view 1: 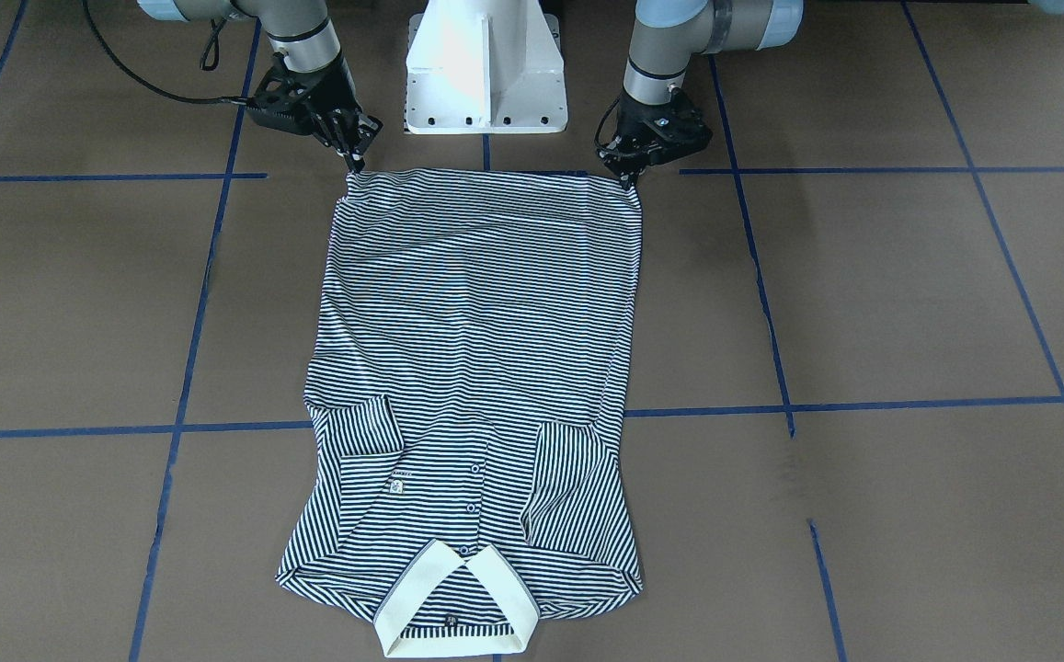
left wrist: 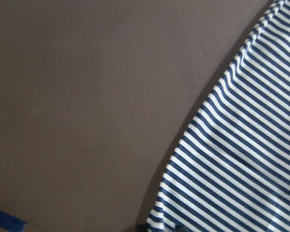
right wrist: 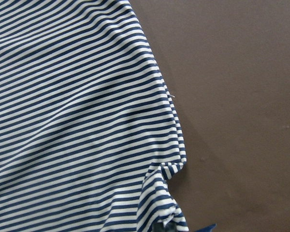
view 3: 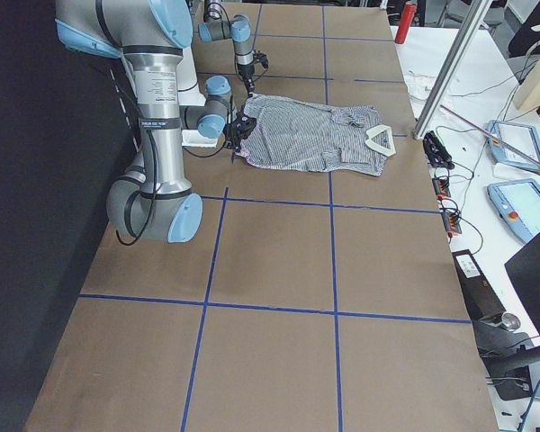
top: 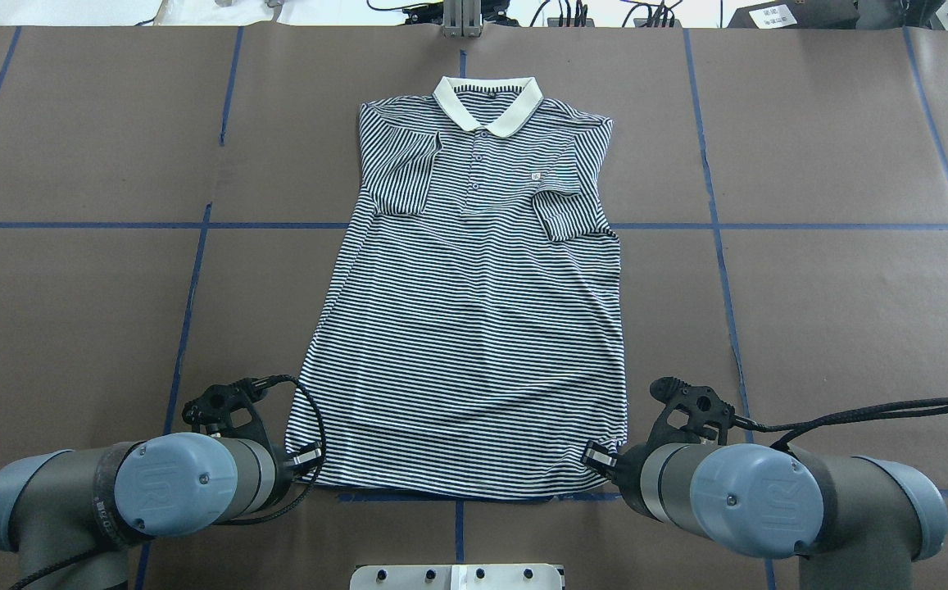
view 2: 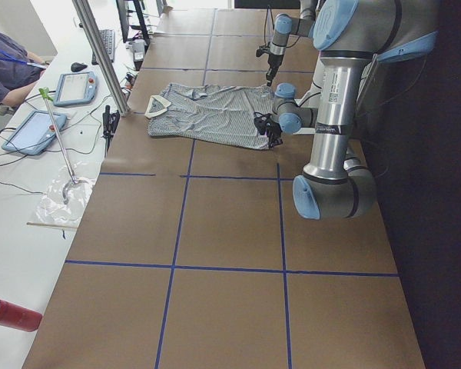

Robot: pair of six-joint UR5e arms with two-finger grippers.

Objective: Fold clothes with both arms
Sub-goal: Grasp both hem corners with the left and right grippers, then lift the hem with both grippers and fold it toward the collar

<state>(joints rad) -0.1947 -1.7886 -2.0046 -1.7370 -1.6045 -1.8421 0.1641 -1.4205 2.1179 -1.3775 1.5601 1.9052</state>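
We see the polo shirt (top: 474,328) lying flat, front up, mid-worktop (top: 809,311). Its long axis runs straight away from the robot: hem (top: 457,490) near, collar (top: 487,102) far. The left gripper (top: 311,459) looks pinched narrow on the hem's left corner, the right gripper (top: 595,456) likewise on its right corner. We judge that the fold must carry the hem out toward the collar.

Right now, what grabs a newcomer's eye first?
The striped polo shirt lying flat mid-table, sleeves folded in, cream collar away from the robot. Then the left gripper and right gripper, each pinching a hem corner nearest the white pedestal.
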